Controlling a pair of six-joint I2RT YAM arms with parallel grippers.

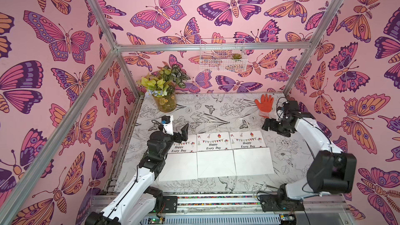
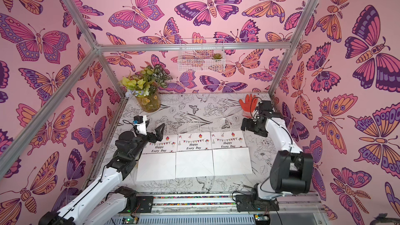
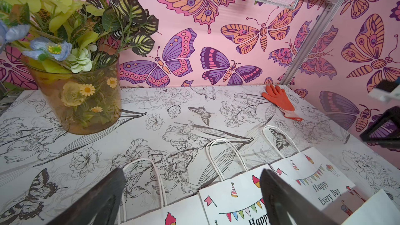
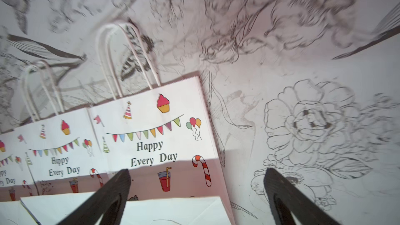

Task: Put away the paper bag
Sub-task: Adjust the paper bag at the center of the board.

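Floral table [image 1: 216,109]; three paper bags [image 1: 213,143] read "Happy Every Day"; left fingers [image 3: 110,191], right fingers [image 4: 116,187] apart

Floral-print table [image 1: 216,109], three paper bags [image 1: 214,154], flower vase [image 1: 165,103], orange glove [image 1: 263,103]

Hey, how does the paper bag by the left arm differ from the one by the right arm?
The left bag has the open left end effector above its handle end; the right bag has the open right end effector beside its corner. The left arm partly hides the left bag; the right bag shows whole. Both lie flat, same print.
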